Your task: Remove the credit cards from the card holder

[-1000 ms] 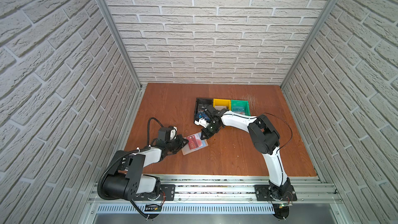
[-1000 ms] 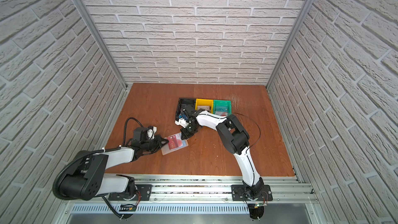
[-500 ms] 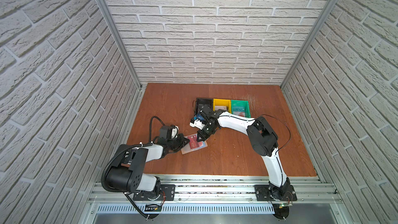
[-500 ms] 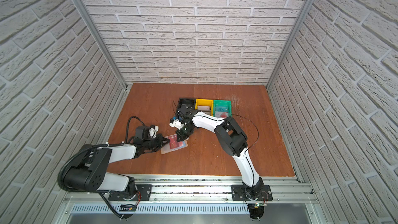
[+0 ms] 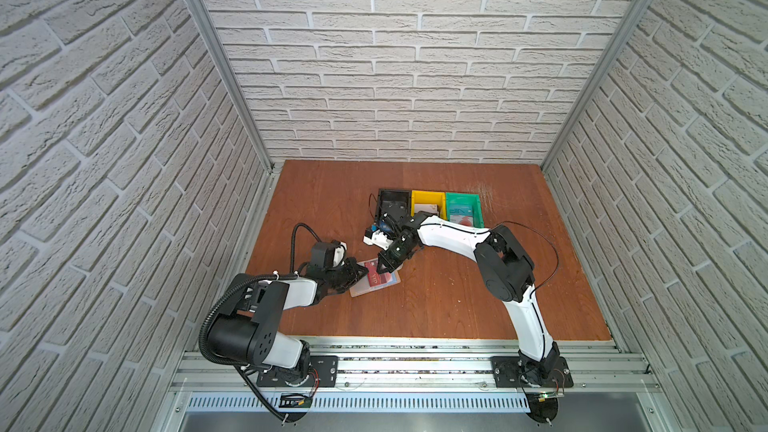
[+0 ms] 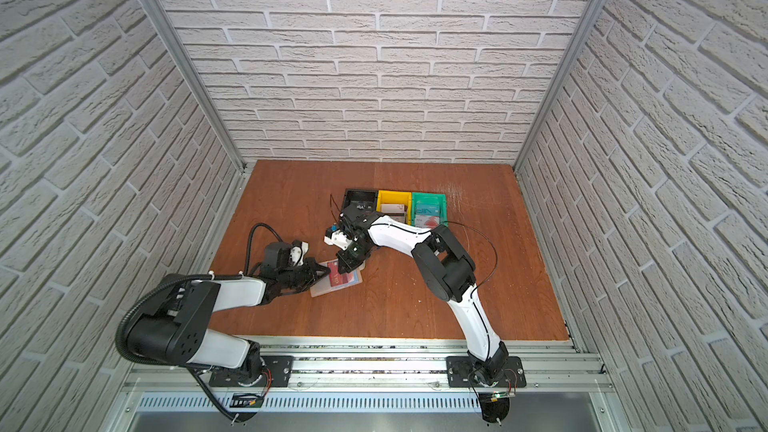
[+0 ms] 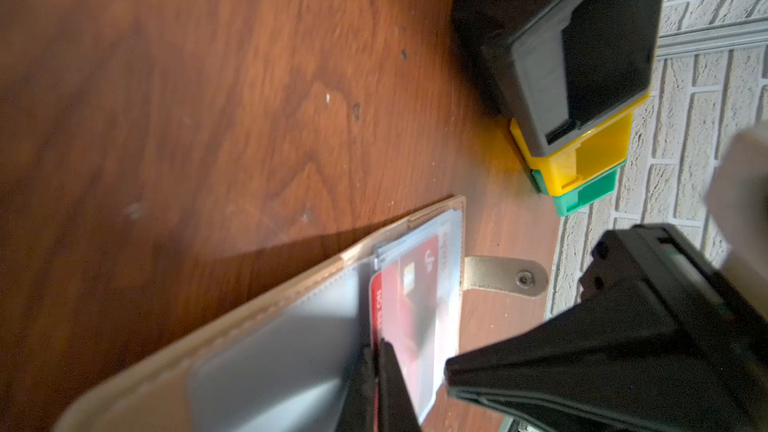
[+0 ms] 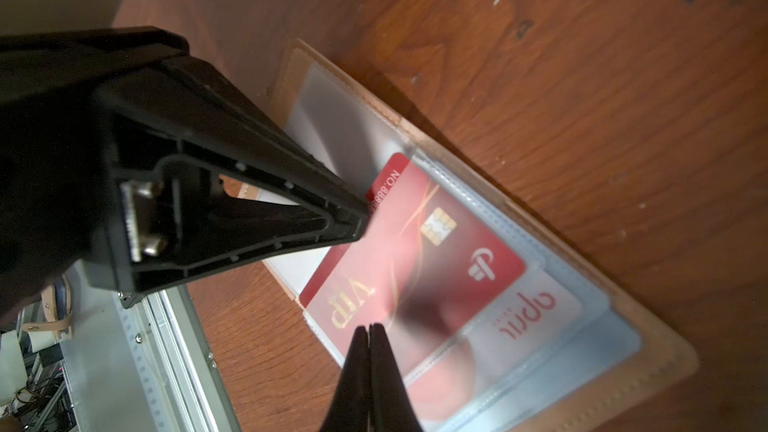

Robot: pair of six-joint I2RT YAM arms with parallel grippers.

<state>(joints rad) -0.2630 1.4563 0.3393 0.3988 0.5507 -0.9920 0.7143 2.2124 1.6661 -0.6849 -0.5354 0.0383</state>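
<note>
Reaching in, the left gripper, jaws pressed together, meets the long edge of the dark red plastic VIP card in the open tan leatherette card holder on the wooden table; the right gripper, likewise closed, points at the card.

An open tan card holder lies flat on the wooden table. A red card marked VIP sticks partway out of its clear sleeve, overlapping a pale card in the next sleeve. The left gripper touches the red card's long edge, while the right gripper, jaws pressed together, hangs over the card beside the gold lettering.
</note>
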